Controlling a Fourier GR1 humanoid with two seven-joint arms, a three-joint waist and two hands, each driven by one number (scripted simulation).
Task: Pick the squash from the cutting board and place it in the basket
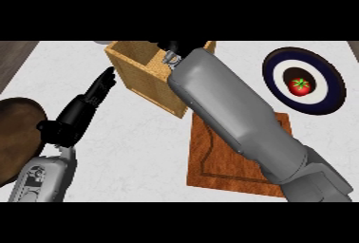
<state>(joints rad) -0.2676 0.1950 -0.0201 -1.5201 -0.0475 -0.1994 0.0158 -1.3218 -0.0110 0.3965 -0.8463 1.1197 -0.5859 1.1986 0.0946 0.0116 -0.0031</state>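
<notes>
We see the right hand only in part: a bit of black at the end of the grey right forearm, which enters from the 5 o'clock corner and runs up toward 12 o'clock. That black part sits over the open top of the basket, at the rim on its 3 o'clock side. The forearm covers most of the hand, so we cannot tell whether the fingers are spread, pressed together, or closed on anything.

We cannot see the squash anywhere. It does not show on the visible part of the cutting board, nor in the visible part of the basket interior; whether it lies inside the hand or behind the forearm, we cannot say.

Outward from the hand: the basket is a wooden box with an open top, standing at about 12 o'clock on the white counter. The cutting board, dark reddish wood with a groove near its border, lies just beside the basket toward 5 o'clock, and the right forearm crosses over its upper right part.

At 2 o'clock we note a round plate with dark blue and white rings, with a small red tomato with a green top at its centre.

The left hand shows at 9 o'clock, fingers straight and held together, tips pointing toward 1 o'clock, near the basket's left corner but apart from it. A dark brown round object lies at the 9 o'clock edge, partly cut off.
</notes>
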